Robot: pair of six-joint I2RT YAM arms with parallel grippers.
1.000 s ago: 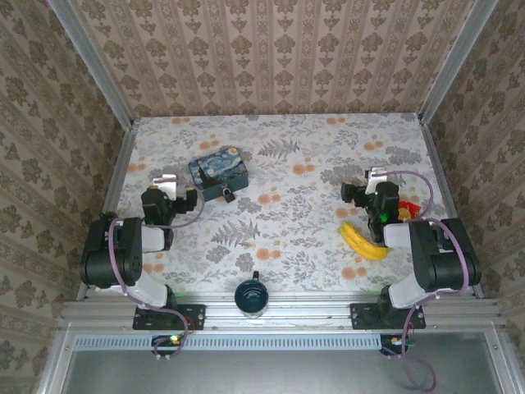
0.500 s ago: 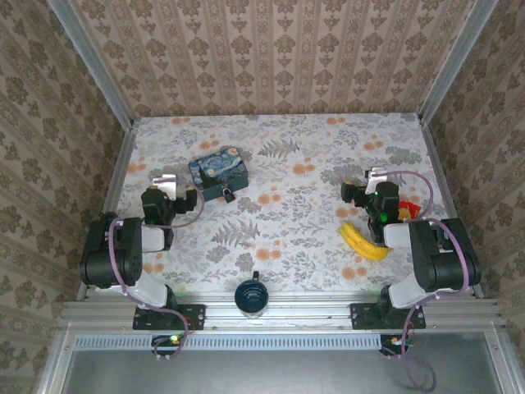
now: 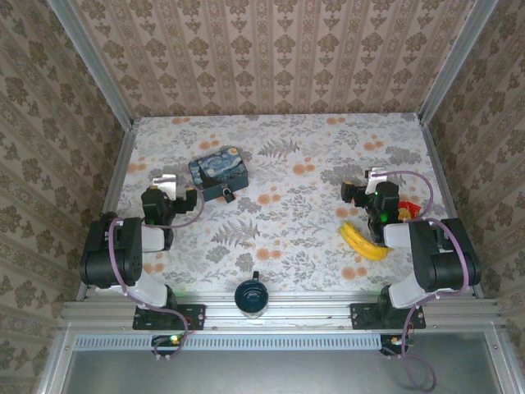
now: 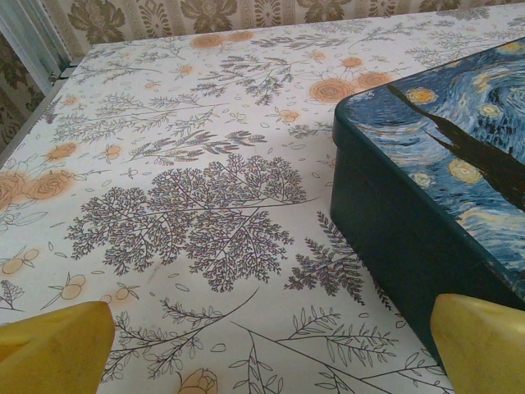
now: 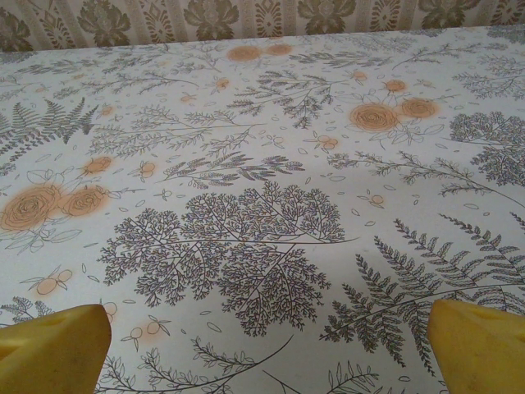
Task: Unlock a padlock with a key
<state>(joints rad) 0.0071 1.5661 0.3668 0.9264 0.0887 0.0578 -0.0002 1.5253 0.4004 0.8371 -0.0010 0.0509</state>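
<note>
Both claws spread wide and empty: left gripper hovers just beside the blue box, right gripper well across the table. The tiny padlock sits at the box's near corner. Where the key lies, I cannot tell. The danger is a finger clipping the box and shoving the padlock away.

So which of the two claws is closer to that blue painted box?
The left gripper: the blue box lies just to its right, while the right gripper sits across the table by the banana.
</note>
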